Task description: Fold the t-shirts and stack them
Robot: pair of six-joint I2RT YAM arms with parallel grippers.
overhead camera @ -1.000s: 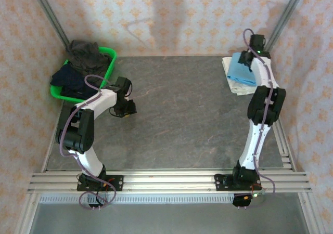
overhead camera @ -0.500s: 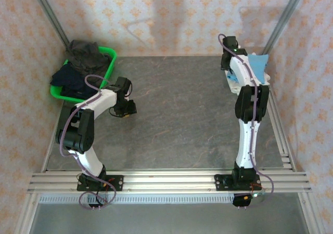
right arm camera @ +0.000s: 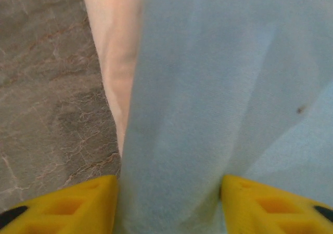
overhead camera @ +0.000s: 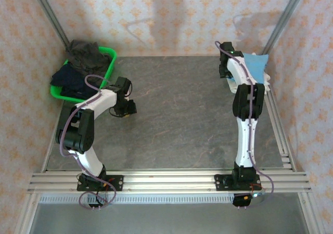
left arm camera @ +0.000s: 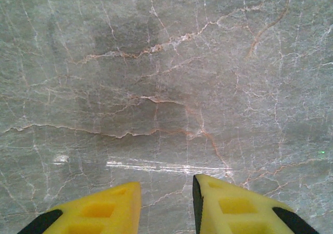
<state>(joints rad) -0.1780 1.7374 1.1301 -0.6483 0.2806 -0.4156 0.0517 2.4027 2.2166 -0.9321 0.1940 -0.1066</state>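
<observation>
Closest to me, my right claw [right arm camera: 169, 192] has its two yellow fingers still apart over the sky-blue t-shirt [right arm camera: 223, 88], closing but not yet gripping that cloth. Seen from the wrist, the shirt is a soft, pale blue with long shallow creases running away from my fingers and one small dark speck on its right part; no print shows on the part I can see. Just beside it on the left is a strip of the cream t-shirt [right arm camera: 114, 52], touching the blue one along its edge. My left claw [left arm camera: 166, 192] hangs over bare stone with a clear gap between its yellow fingers and nothing in it, so it is open and empty. The table [left arm camera: 156, 62] is grey-green marble-patterned stone, veined with thin pale and rusty lines, with a streak of glare across it. From above, both shirts are at the far right corner of the table, close against the right wall, the blue one lifted into a peak above the cream one. Across the table, at the far left corner, sits a green basket [overhead camera: 109, 62] piled with dark clothes [overhead camera: 83, 54]. A ribbed metal rail [overhead camera: 166, 182] runs along the near edge where my arms are bolted. Peach wallpaper [overhead camera: 171, 15] with a small orange motif closes the space on three sides.
</observation>
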